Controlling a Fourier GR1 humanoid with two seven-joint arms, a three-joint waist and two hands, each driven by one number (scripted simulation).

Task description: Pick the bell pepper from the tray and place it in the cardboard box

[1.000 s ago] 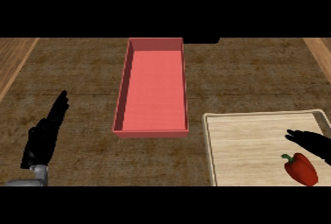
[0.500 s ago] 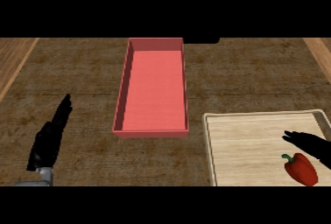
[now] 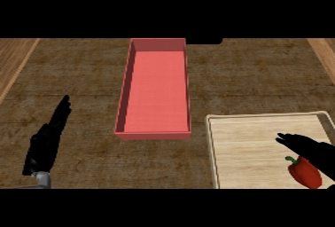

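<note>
Brown wooden worktop: my right hand, fingers apart, just beside red bell pepper on pale wooden tray. Reach step; nxt: curl round it.

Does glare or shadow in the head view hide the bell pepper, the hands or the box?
Head view: even light, no glare; the box shows only darker inner walls; the bell pepper stands out against the pale tray; the black right hand and left hand show little surface detail.
</note>
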